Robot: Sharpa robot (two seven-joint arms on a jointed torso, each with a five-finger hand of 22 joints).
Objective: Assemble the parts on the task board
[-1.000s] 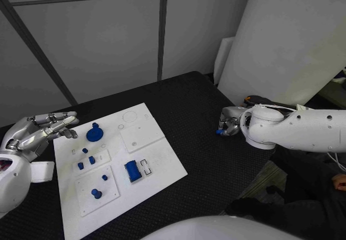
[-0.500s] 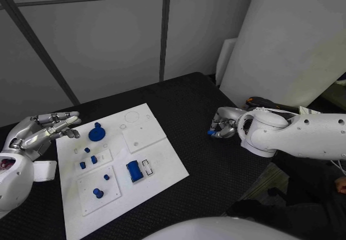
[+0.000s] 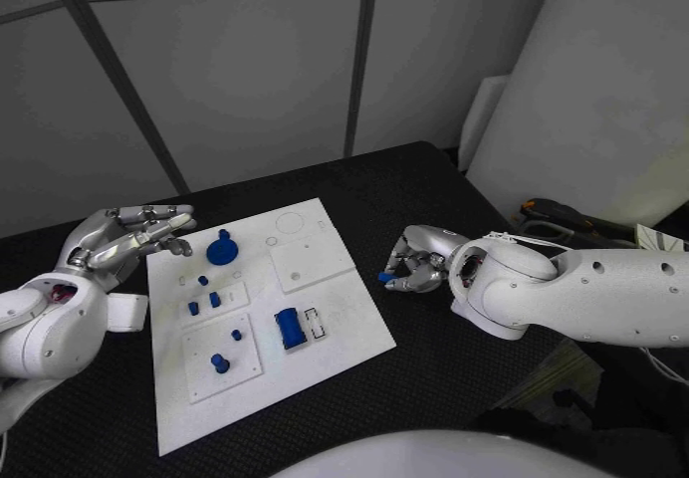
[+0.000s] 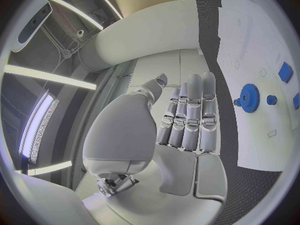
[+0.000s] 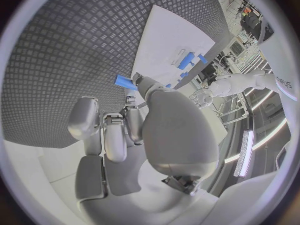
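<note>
A small blue plastic peg-like part (image 3: pixel 387 276) is pinched at the fingertips of the silver right hand (image 3: pixel 415 271), which is held over the black textured tabletop (image 3: pixel 431 199) just beside the near edge of the flat white task board (image 3: pixel 324 299). In the right wrist view the same blue part (image 5: pixel 125 81) is seen projecting from between the thumb and a finger, with the other fingers curled in. The silver left hand (image 3: pixel 126 239) is released, its fingers extended and apart, at the board's opposite edge, near the round blue toothed gear (image 3: pixel 223 252); nothing is grasped by it.

The step in hand is judged to be the carrying of the pinched part to its seat on the board. For this to be done well, the pinch should be kept firm, the part kept aligned with the hole it is meant for, and lowering begun only once it is centred above that hole; which hole is intended cannot be told. Parts already seated should not be brushed by the hand.

On the board, one gear, one larger blue rectangular block (image 3: pixel 290 328) and about six small blue pieces can be counted; one further part is held. Two hands are in play.
</note>
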